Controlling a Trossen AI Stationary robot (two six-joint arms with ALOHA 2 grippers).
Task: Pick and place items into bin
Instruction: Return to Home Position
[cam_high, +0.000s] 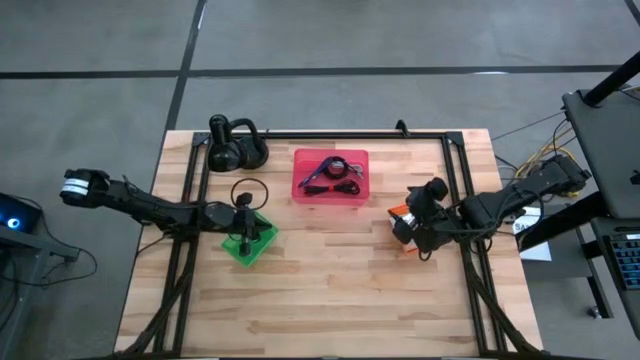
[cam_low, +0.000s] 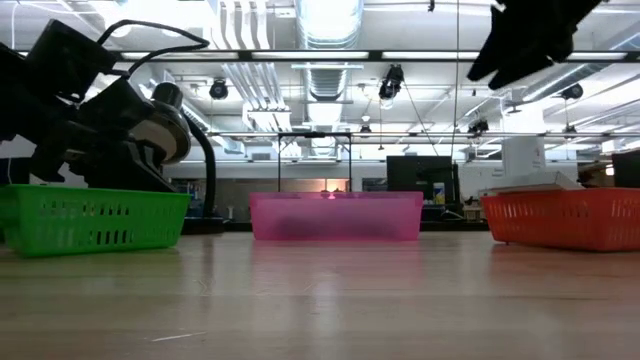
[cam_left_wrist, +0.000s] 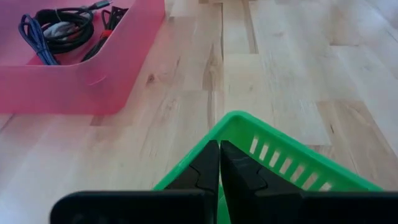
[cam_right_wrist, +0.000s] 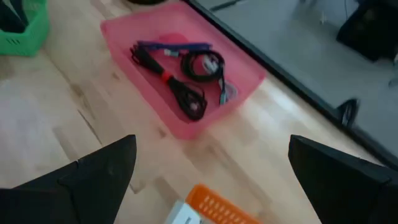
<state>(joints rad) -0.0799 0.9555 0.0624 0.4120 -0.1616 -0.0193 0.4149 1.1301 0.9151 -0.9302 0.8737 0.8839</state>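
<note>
The pink bin (cam_high: 330, 175) sits at the table's far middle and holds a black coiled cable (cam_right_wrist: 186, 96), a purple cable (cam_right_wrist: 171, 46) and another dark coil (cam_right_wrist: 205, 62). My left gripper (cam_left_wrist: 219, 168) is shut and hovers over the green bin (cam_high: 248, 240), left of centre. My right gripper (cam_right_wrist: 211, 180) is wide open above the table beside the orange bin (cam_right_wrist: 217, 205). A white packet (cam_right_wrist: 183, 214) shows at that bin's edge. In the low view the green bin (cam_low: 90, 220), pink bin (cam_low: 335, 215) and orange bin (cam_low: 565, 218) stand in a row.
A black stand-like object (cam_high: 235, 145) sits at the table's far left corner. Dark frame rails (cam_high: 455, 190) run along the table's sides and far edge. Bare wood (cam_high: 330, 290) stretches across the near half of the table.
</note>
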